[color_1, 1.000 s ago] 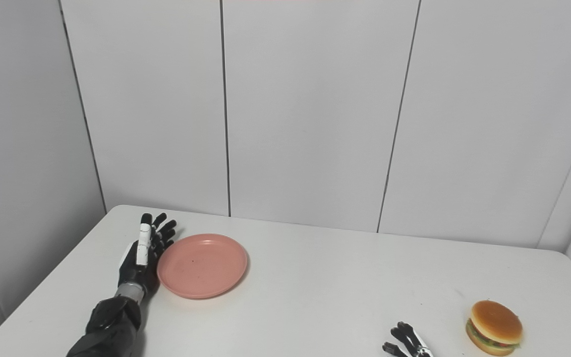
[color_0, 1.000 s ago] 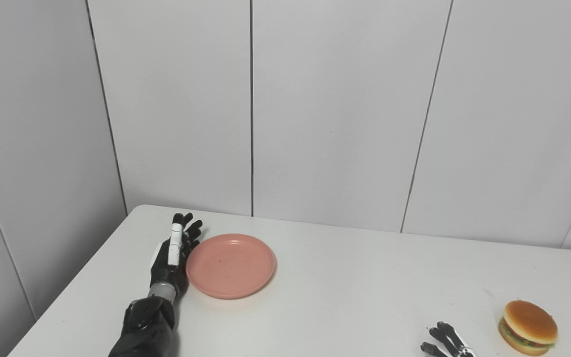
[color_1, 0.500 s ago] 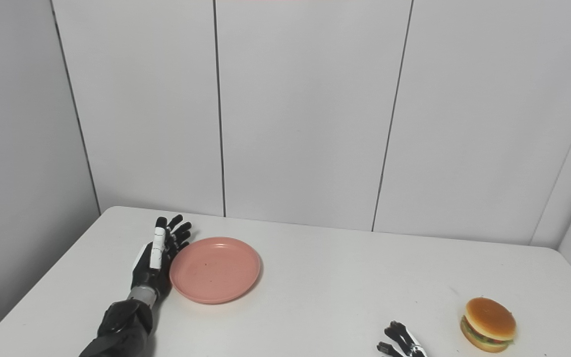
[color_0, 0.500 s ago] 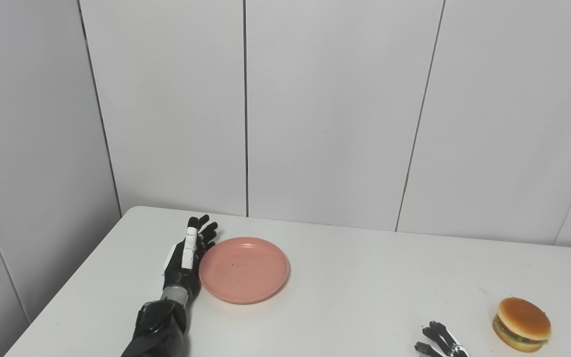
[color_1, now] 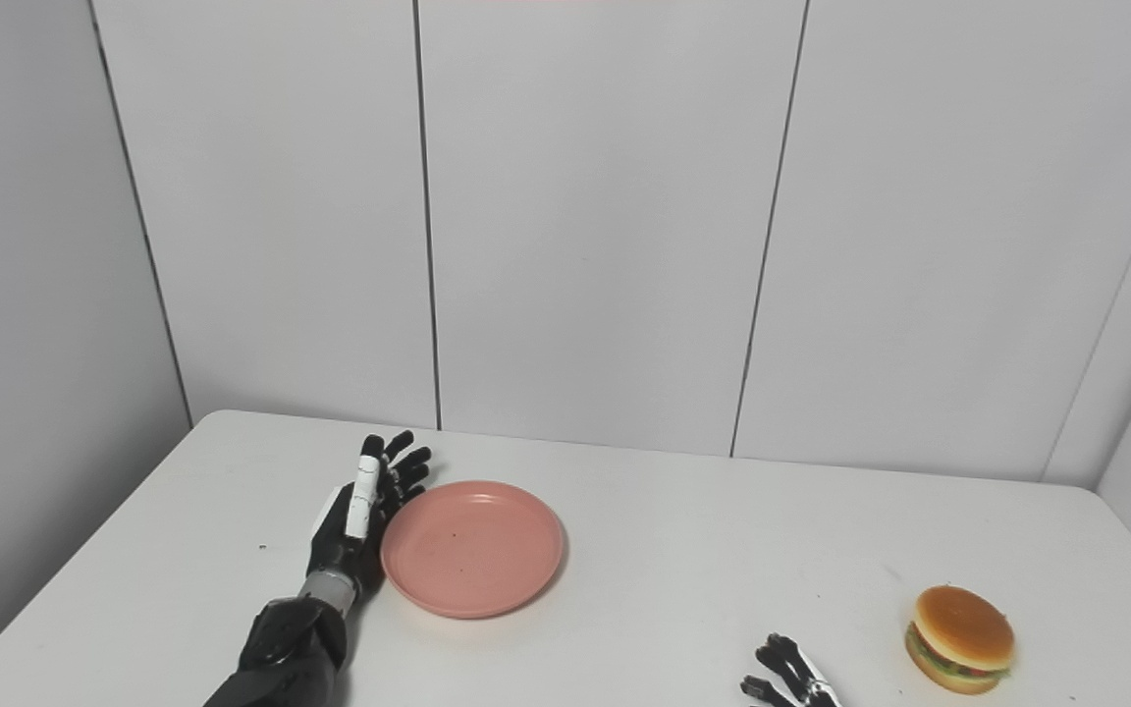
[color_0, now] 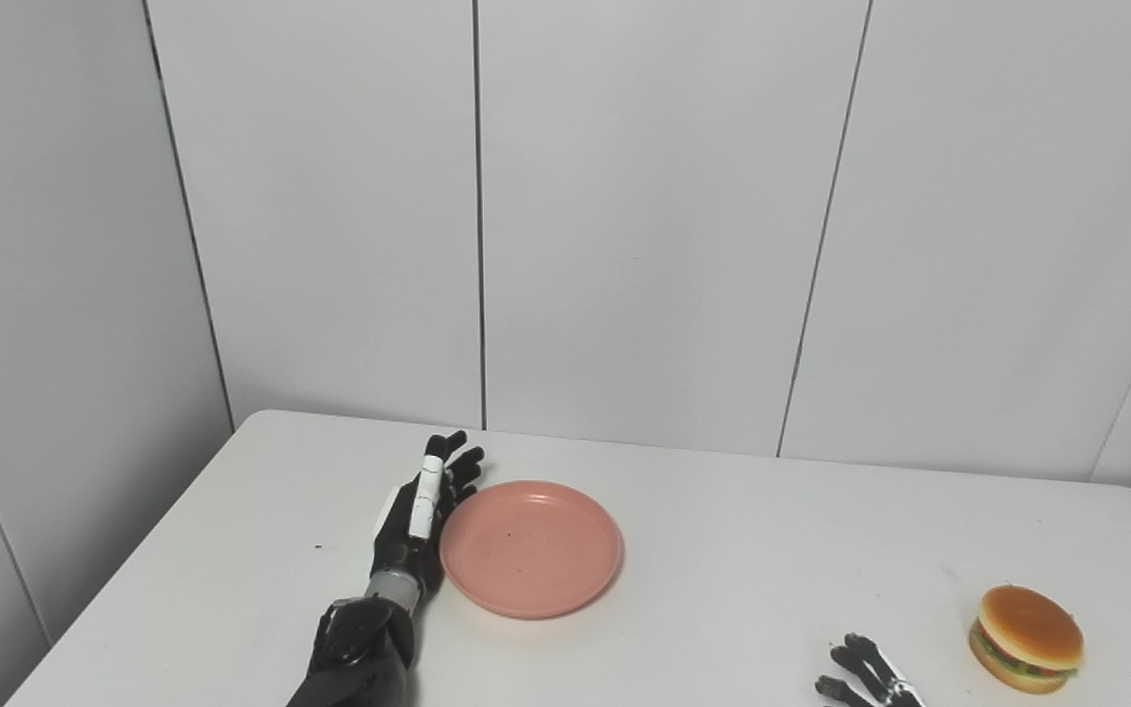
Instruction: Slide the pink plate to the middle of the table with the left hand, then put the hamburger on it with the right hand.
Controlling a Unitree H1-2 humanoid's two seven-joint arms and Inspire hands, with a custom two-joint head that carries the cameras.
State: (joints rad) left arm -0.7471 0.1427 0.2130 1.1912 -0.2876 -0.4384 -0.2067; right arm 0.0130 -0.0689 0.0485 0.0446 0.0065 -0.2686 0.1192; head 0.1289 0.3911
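On the left half of the white bench [color_0: 742, 550], the left robot hand [color_0: 415, 518] is laid flat on its edge, fingers stretched out straight and slightly fanned, nothing gripped. Its palm side is pressed right up against the left rim of the pink plate [color_0: 530, 547], so contact is made along the side only, not from above or below. A white strip can be seen running down one finger; the rest of the hand is glossy black, with a silvery wrist band and a dark, shiny forearm behind it.

The plate is round, shallow, matte salmon-pink with a raised lip, looks like plastic, and a couple of tiny dark specks are visible on it. It's parked left of the bench's middle.

Over at the bottom edge, only the fingertips of the right robot hand [color_1: 787, 678] are shown, spread apart and empty as far as can be seen. The hamburger [color_1: 959, 639] is sat near it on the far right of the bench, apart from it and untouched: smooth tan bun, green and red layers, toy-like finish.

Plain pale wall panels [color_0: 644, 216] are seen behind.
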